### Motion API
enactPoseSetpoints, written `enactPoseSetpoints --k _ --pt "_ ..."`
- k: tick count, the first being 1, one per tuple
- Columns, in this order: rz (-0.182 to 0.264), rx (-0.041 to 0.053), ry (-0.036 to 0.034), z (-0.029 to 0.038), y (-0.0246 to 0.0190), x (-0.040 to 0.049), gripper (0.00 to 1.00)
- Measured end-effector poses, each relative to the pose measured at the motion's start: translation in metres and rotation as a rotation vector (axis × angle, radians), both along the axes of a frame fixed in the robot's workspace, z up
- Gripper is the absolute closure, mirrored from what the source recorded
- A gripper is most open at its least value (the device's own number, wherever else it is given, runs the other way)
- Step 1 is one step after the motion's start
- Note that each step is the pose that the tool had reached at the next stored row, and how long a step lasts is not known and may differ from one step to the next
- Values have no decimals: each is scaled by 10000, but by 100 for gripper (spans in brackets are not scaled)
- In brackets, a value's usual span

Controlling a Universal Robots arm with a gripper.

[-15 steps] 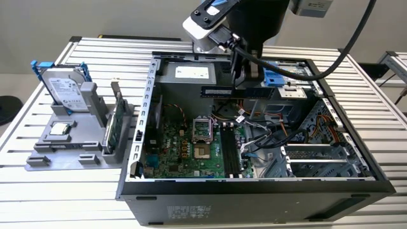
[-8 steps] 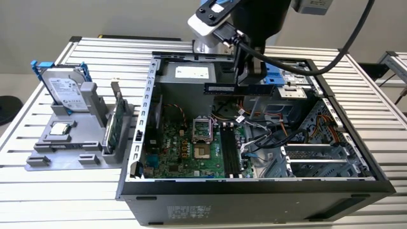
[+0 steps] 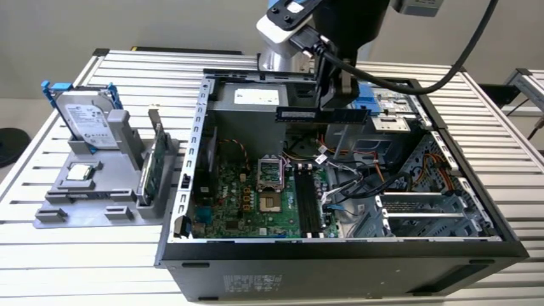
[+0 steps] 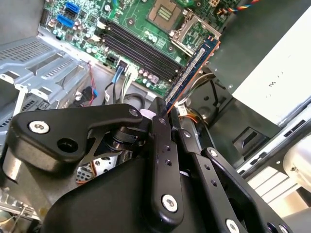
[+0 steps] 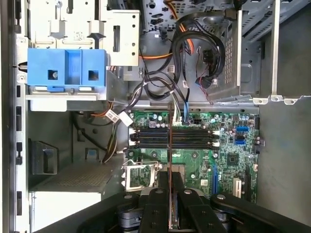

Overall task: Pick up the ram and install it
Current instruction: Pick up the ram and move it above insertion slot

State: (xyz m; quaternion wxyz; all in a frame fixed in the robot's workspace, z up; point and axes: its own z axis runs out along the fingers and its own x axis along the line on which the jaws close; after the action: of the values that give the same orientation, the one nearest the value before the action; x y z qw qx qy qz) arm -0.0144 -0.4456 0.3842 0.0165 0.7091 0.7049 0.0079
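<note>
Pincer [image 3: 334,108] clamps ram [image 3: 316,115] above open case [image 3: 340,268], crosswise to memory slots [image 3: 306,203]; pressed down unturned, it would likely jam or crack.

Table [image 3: 102,268]: slatted metal top with pale silver ribs and dark gaps between them; the near left corner is washed bright by glare.
Wall [image 3: 127,22]: plain, pale grey-beige, unmarked, behind the table's far edge.
Floor [image 3: 21,115]: pale and smooth, past the table at the exterior view's left.
Dark round object [image 3: 9,145]: on the floor, cut off by the frame (what it is cannot be told).
Second slatted surface [image 3: 529,83]: at the exterior view's right edge, apart from the table, same ribbed make.
Light: even, diffuse, soft shadows.
</note>
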Motion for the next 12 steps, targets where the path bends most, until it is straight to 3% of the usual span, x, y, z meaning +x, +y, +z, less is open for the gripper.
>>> enactPoseSetpoints --k 8,12 --pt "0 1 0 -1 3 2 100" --pt "1 -2 0 -33 9 3 100"
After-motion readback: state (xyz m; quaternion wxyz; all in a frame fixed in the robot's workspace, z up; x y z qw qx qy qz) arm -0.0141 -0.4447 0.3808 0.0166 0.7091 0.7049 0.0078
